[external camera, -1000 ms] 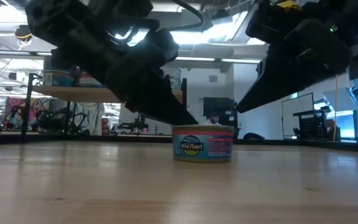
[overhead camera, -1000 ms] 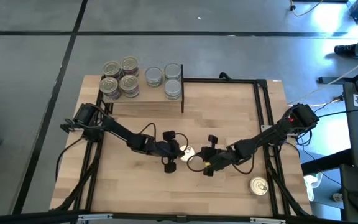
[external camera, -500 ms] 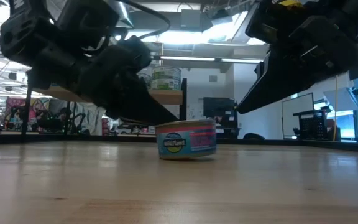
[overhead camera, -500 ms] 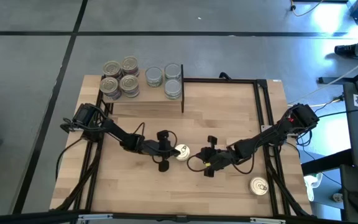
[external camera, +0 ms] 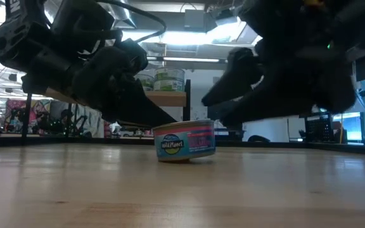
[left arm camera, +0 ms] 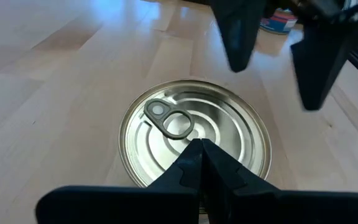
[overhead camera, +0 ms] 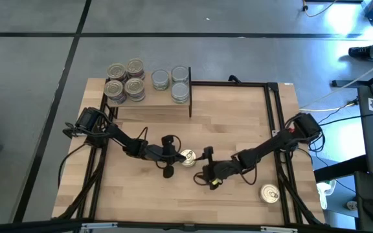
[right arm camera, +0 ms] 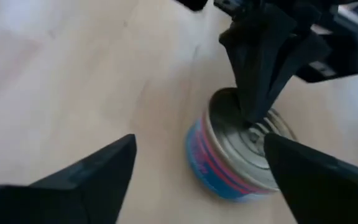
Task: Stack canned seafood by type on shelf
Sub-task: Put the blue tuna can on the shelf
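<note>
High view, right gripper [overhead camera: 205,169] jaws now spread, nearer tin [overhead camera: 187,157]

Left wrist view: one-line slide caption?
Left gripper, shut, tip resting on the pull-tab lid of a tin on the table, the right gripper open just beyond it.

Tin [overhead camera: 188,157] hemmed between left gripper [overhead camera: 175,156] and right gripper [overhead camera: 207,169].

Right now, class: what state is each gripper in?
Left gripper: shut, fingertips on the lid of the can, not gripping it.
Right gripper: open, facing that can, holding nothing.
</note>
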You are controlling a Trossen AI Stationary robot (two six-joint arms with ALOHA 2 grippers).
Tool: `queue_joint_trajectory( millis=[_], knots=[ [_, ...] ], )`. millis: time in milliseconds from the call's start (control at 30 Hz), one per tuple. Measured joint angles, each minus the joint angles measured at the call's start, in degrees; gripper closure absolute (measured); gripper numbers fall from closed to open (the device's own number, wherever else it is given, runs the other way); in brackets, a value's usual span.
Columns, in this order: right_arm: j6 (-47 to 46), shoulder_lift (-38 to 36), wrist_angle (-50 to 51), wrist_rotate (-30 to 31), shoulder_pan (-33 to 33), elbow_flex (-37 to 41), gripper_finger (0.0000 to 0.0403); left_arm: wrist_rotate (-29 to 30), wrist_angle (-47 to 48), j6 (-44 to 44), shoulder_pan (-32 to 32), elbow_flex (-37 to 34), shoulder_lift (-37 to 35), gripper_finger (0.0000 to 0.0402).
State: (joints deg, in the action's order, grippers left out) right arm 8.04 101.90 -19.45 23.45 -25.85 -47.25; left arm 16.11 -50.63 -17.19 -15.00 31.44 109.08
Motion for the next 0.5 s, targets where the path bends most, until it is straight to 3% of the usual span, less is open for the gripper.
queue_joint_trajectory(
  millis=[200, 500],
  knots=[
    [11.64, 3.80, 2.85, 5.08, 0.00, -4.00, 0.0016, -0.01, -0.39, -0.46, 0.04, -0.09, 0.04, 0.0399],
    [18.52, 7.13, 16.63, 7.78, 1.46, -9.88, 0.0028, -0.02, -0.59, -1.49, 0.04, -0.13, 0.07, 0.0400]
  ],
)
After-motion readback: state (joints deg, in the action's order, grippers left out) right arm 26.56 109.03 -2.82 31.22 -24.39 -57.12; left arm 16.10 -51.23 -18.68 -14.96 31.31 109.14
